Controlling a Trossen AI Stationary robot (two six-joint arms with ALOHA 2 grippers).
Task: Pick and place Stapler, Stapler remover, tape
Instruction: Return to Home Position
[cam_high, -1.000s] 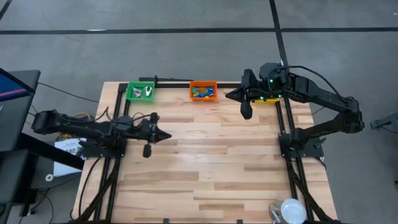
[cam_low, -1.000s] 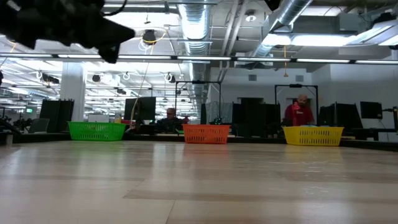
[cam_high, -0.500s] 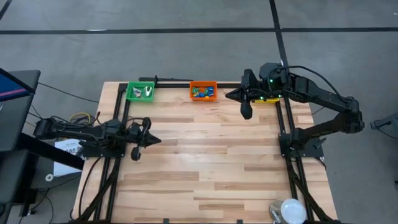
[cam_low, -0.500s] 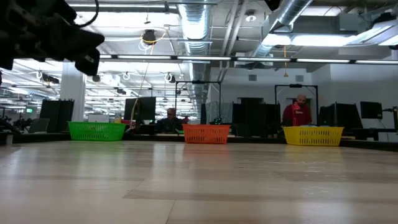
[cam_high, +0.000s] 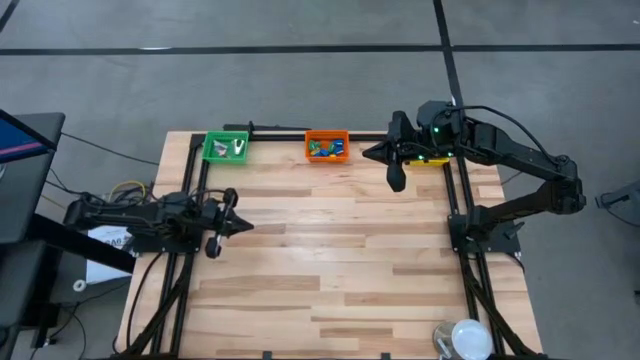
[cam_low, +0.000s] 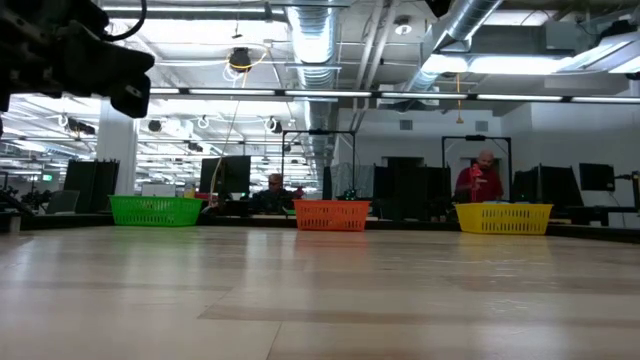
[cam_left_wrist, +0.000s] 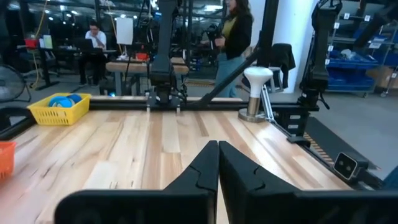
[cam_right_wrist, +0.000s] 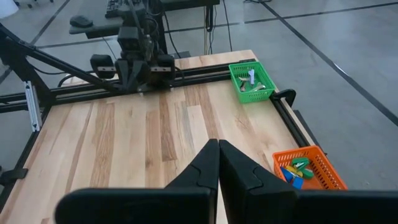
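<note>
Left of the orange bin (cam_high: 327, 146), on the same far edge, the green bin (cam_high: 226, 147) holds a few small pale pieces (cam_right_wrist: 250, 81) that I cannot tell apart; the orange bin itself holds small blue, yellow and green staplers (cam_right_wrist: 296, 169); right of it, the yellow bin (cam_left_wrist: 59, 113), mostly covered by the right arm from above, holds the tape (cam_left_wrist: 62, 99), round blue rolls with pale centres. The left pincer (cam_high: 247, 226) hangs well left of the orange bin and nearer the front, over the left part of the surface (cam_high: 340, 260), fingers pressed together on nothing; the right pincer (cam_high: 368, 152) is just right of the orange bin, likewise closed and empty. In front of the orange bin a broad stretch of pale wooden planks lies open between black frame rails (cam_high: 462, 220); beyond the bin's edge is a lit workshop with desks, and a person in red (cam_low: 483, 180) stands behind the yellow bin.
</note>
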